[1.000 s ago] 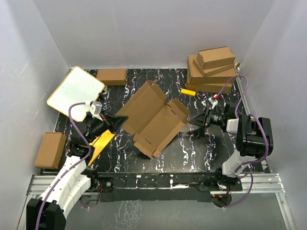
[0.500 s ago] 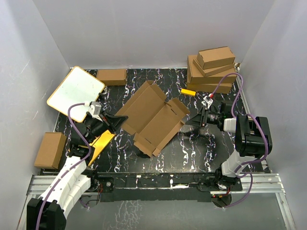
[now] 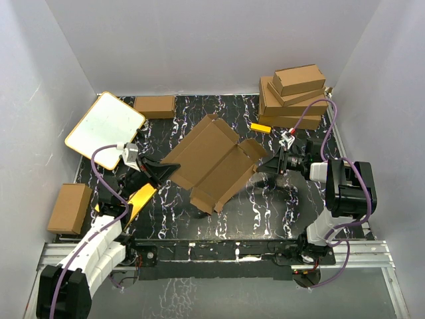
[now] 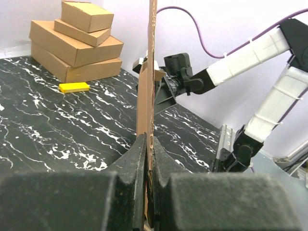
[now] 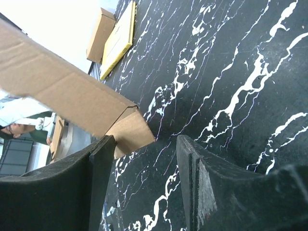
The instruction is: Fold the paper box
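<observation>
Left wrist view: left gripper (image 4: 149,144) pinched shut on the paper box (image 4: 146,91), which stands edge-on at frame centre. Right wrist view: right gripper (image 5: 143,144) jaws parted, box corner between them, ungripped. Best practice: keep the left clamp firm and seat the right squarely before closing.

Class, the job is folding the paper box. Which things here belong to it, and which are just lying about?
Job: paper box; left pincer, gripping its edge; right pincer, open.
Lying about: stacked boxes; yellow block; white board; yellow card.
</observation>
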Controlling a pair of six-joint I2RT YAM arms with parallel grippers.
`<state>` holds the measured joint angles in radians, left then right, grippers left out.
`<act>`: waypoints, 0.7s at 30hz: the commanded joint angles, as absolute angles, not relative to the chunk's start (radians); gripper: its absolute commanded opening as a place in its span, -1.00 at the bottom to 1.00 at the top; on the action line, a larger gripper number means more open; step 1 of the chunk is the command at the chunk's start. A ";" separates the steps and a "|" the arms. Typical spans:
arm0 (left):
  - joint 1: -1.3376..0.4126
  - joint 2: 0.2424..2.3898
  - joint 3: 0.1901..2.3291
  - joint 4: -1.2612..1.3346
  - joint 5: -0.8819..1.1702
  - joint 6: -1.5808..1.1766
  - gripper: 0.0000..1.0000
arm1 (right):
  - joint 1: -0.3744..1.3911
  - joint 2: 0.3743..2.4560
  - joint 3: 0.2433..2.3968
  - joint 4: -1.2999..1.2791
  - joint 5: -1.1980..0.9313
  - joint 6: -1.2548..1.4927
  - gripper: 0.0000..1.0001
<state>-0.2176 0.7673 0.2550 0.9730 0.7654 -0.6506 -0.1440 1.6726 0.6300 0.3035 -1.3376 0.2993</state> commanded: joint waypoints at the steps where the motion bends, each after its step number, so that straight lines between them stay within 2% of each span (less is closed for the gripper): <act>1: -0.216 0.786 0.241 1.181 0.822 -0.743 -1.00 | -0.140 1.639 0.664 0.387 -1.406 0.293 0.18; 4: -0.216 0.803 0.236 1.252 0.830 -0.777 -1.00 | -0.140 1.625 0.656 0.439 -1.430 0.338 0.19; 10: -0.216 0.804 0.235 1.276 0.817 -0.795 -1.00 | -0.140 1.578 0.622 0.554 -1.443 0.416 0.07; 16: -0.216 0.797 0.237 1.274 0.795 -0.814 -1.00 | -0.141 1.532 0.623 0.578 -1.450 0.419 0.08; 18: -0.216 0.776 0.249 1.222 0.767 -0.798 -1.00 | -0.145 1.513 0.647 0.490 -1.458 0.347 0.12; 21: -0.215 0.731 0.288 1.050 0.707 -0.751 -1.00 | -0.155 1.480 0.755 0.070 -1.457 -0.060 0.18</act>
